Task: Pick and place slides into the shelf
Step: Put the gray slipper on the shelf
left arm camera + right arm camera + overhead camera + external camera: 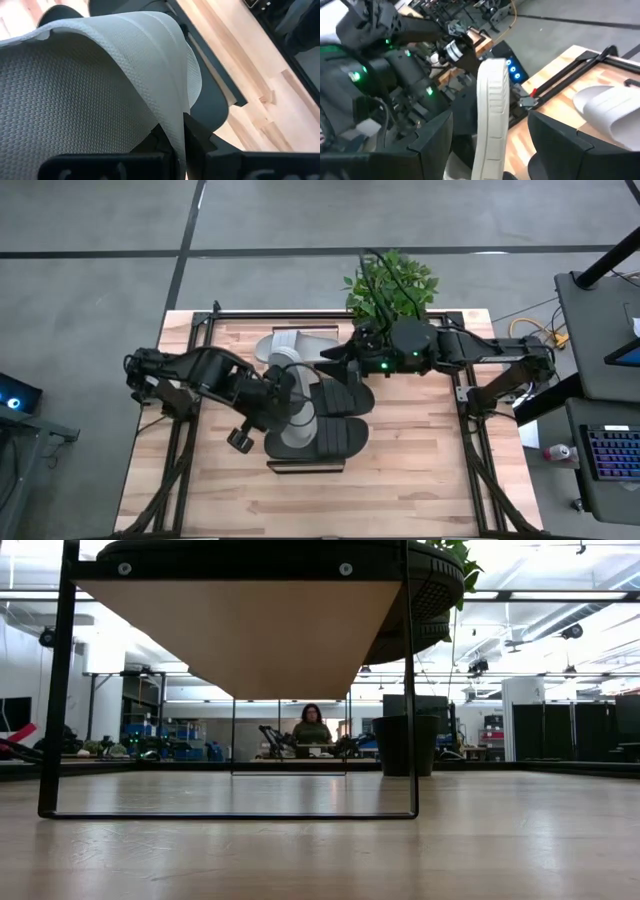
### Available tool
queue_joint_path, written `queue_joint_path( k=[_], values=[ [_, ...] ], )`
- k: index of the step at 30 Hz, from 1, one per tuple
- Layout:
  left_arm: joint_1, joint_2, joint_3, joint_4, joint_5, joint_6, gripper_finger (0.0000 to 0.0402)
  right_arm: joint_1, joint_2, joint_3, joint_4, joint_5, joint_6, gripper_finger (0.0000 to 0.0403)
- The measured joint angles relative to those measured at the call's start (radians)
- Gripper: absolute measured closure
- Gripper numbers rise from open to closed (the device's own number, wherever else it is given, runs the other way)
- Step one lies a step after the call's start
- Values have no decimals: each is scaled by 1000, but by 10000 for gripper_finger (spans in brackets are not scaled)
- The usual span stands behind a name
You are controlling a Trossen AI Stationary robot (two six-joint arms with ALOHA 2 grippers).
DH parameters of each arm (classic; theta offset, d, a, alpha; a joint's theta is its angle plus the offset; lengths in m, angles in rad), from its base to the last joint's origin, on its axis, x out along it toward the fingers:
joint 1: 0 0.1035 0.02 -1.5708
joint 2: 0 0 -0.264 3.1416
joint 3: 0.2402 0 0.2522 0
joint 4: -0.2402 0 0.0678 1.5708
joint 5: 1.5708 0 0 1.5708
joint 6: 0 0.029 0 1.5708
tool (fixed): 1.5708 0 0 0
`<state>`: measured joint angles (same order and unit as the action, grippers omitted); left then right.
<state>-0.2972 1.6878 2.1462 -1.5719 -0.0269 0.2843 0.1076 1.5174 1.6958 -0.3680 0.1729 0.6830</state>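
The left end effector (pixel 278 387) is pinched tight on the strap of a pale grey slide (pixel 100 95), its fingers (pixel 197 132) squeezed together on the thin strap edge, and it holds that slide tipped up in the air above the shelf (pixel 305 467), over the two black slides (pixel 340 420) already lying on the shelf's plank. The second grey slide (pixel 295 345) lies flat on the shelf at its far end, near the potted plant (pixel 392 285). The right end effector (pixel 345 352) hovers by that far end with its fingers spread wide, the raised grey slide standing edge-on between them; it seems not to be touching, though the view is cramped. The rubber looks light and springy: the strap bends and folds under the pinch, so the slide may swing or twist. A firmer hold would be across the strap's middle or on the stiffer sole edge, whose textured surface should resist slipping.
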Motion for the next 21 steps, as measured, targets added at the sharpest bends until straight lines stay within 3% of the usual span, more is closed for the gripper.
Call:
queue_joint_path(
  k=[8,21],
  values=[
    [55,-1,0,1,12,40,401,-75,59,0,7,-164,3,154],
    [61,8,-7,29,60,87,401,-89,70,0,88,-174,-48,154]
  ],
)
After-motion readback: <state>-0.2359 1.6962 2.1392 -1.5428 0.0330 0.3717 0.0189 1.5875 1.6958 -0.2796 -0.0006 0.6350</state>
